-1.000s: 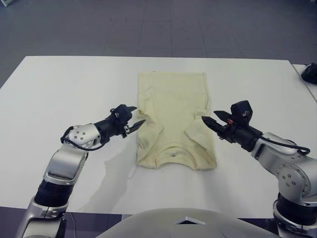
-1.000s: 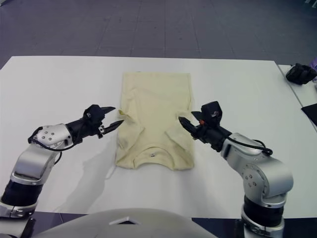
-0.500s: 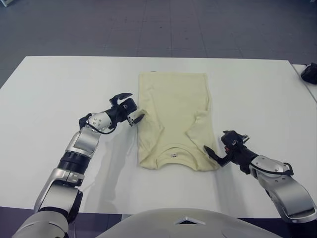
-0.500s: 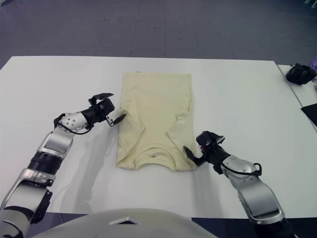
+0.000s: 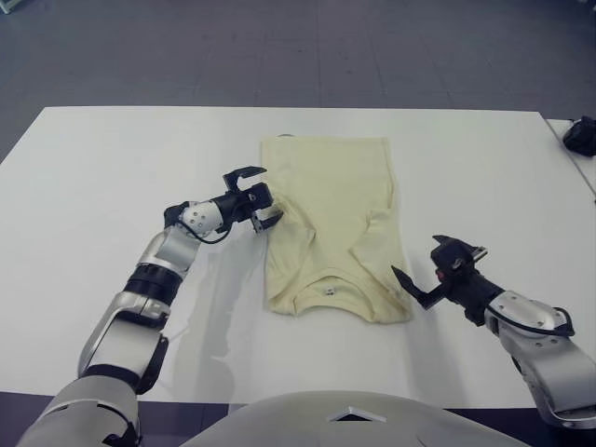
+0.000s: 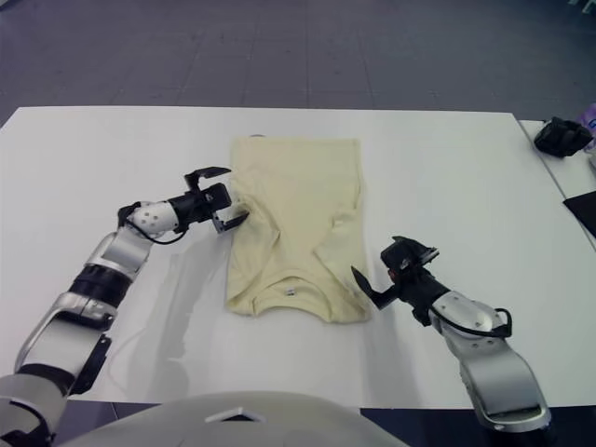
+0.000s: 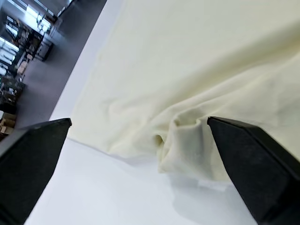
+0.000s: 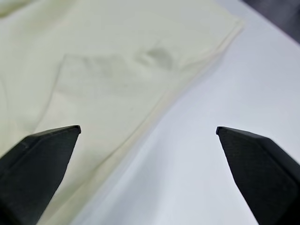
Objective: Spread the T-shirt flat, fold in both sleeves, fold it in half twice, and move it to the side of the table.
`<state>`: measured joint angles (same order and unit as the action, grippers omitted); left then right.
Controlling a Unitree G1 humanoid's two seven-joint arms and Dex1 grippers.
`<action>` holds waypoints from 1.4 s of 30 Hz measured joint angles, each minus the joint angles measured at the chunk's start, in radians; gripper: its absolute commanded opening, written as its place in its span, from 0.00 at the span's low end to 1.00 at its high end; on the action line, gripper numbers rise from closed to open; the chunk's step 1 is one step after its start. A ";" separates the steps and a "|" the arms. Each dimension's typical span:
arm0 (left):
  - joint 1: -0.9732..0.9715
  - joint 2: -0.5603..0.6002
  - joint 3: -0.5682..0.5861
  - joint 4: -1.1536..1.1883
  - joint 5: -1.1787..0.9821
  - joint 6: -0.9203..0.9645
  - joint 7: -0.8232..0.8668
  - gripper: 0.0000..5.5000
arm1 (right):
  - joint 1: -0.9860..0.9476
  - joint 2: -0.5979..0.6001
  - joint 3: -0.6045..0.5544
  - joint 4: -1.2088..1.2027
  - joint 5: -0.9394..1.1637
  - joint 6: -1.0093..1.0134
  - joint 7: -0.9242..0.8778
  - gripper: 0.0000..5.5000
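- On the white table [image 5: 112,158], the pale yellow T-shirt [image 5: 331,219] lay near the middle, collar end toward the robot and hem end away from it.
- Both sleeves lay folded in over the T-shirt's body, so the garment formed a narrow, roughly rectangular shape (with some wrinkling along the folds near the collar).
- At the T-shirt's left edge, about halfway along its length, sat the left gripper [image 5: 267,196], its fingers spread wide and closed on nothing.
- From the left wrist view, the two dark fingers [image 7: 33,164] stood either side of a small bunched fold in the T-shirt's edge, with cloth [image 7: 187,65] stretching away beyond it.
- Just beside the T-shirt's right corner at the collar end was the right gripper [image 5: 413,254], fingers likewise spread wide and gripping nothing.
- Whether its nearer fingertip touched the cloth could not be told.
- From the right wrist view, the T-shirt's edge ran diagonally between the fingers [image 8: 37,164], cloth [image 8: 108,70] on one side and bare table on the other.
- Well apart from the T-shirt, past the table's far right corner, a small black object [image 5: 582,137] lay on a neighbouring surface.
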<state>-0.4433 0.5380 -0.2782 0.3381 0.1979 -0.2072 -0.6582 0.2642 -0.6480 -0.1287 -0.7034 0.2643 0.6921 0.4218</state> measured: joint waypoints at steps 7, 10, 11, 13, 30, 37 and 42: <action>0.430 0.151 0.173 -0.545 -0.129 0.085 -0.071 0.98 | 0.144 -0.099 -0.077 -0.012 -0.129 -0.276 0.099 0.98; 0.600 0.167 0.211 -0.661 -0.151 0.058 -0.079 0.98 | 0.309 -0.123 -0.086 0.057 -0.269 -0.554 0.115 0.98; 0.647 0.181 0.223 -0.684 -0.151 0.024 -0.080 0.98 | 0.368 -0.124 -0.102 0.095 -0.317 -0.661 0.114 0.98; 0.717 0.208 0.255 -0.710 -0.146 -0.055 -0.084 0.98 | 0.448 -0.126 -0.136 0.156 -0.382 -0.825 0.115 0.98; 0.586 0.265 0.070 -0.376 0.014 -0.491 -0.114 0.78 | 0.336 -0.061 0.092 0.460 -0.609 -1.250 -0.028 0.98; 0.521 0.248 0.006 -0.274 0.114 -0.595 -0.041 0.56 | 0.375 -0.052 0.112 0.558 -0.669 -1.359 -0.215 0.98; 0.495 0.249 -0.015 -0.219 0.137 -0.633 -0.010 0.39 | 0.469 -0.121 0.059 0.628 -0.696 -1.492 -0.333 0.98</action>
<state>0.0520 0.7868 -0.2937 0.1195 0.3352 -0.8406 -0.6677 0.7334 -0.7687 -0.0692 -0.0752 -0.4318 -0.8003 0.0884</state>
